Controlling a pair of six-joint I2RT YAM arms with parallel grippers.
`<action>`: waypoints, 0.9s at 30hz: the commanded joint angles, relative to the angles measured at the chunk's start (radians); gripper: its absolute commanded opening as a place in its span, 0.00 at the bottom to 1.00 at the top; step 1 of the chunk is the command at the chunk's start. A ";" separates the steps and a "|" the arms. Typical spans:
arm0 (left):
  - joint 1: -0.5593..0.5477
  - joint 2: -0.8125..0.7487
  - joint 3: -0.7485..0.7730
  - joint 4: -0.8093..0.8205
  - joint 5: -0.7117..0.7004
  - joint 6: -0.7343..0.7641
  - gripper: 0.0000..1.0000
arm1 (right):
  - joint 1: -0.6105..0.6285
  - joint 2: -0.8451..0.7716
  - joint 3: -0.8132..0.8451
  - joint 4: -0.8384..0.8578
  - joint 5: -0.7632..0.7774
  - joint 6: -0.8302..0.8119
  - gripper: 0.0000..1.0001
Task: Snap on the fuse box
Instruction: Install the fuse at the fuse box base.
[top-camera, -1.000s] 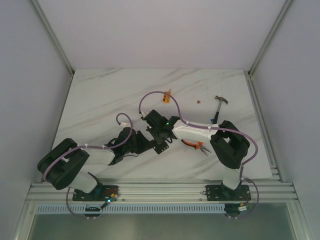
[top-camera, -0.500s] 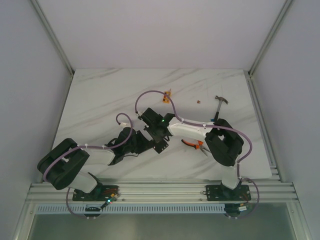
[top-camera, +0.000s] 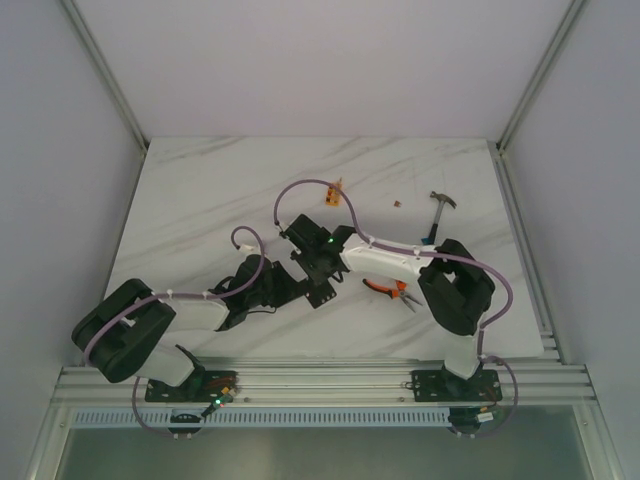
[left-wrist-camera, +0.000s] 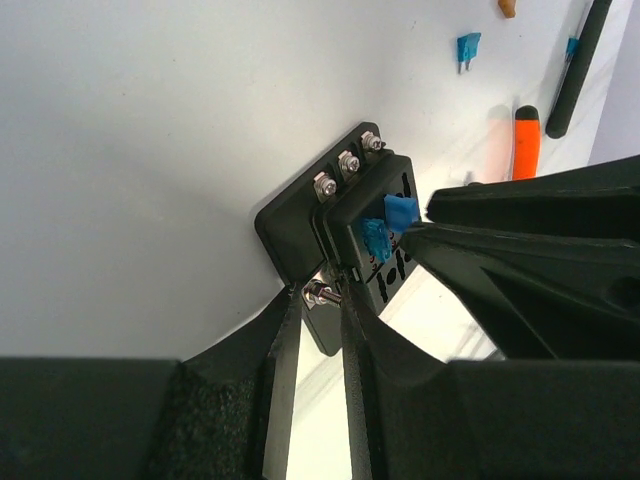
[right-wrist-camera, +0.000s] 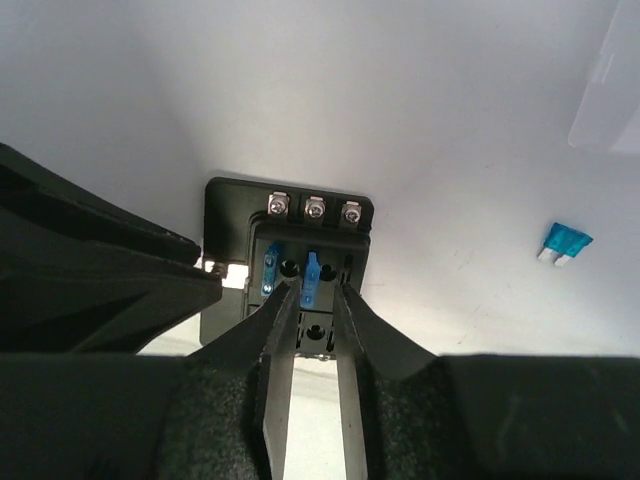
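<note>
The fuse box (right-wrist-camera: 310, 235) lies on the marble table (top-camera: 200, 200) near its middle, where the two arms meet. The left gripper (left-wrist-camera: 318, 300) is closed narrowly on the box's side terminal tab. The right gripper (right-wrist-camera: 315, 292) stands slightly parted, its fingers either side of a blue fuse (right-wrist-camera: 311, 275) seated in the top face.
</note>
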 joint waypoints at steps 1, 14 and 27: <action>-0.002 -0.002 -0.011 -0.112 -0.032 0.030 0.31 | -0.005 -0.064 0.011 -0.022 -0.017 0.014 0.30; -0.002 0.002 -0.012 -0.103 -0.021 0.032 0.31 | -0.015 -0.013 0.027 -0.002 0.004 0.066 0.28; -0.002 0.007 -0.007 -0.099 -0.017 0.033 0.31 | -0.019 0.017 0.029 0.013 -0.021 0.064 0.15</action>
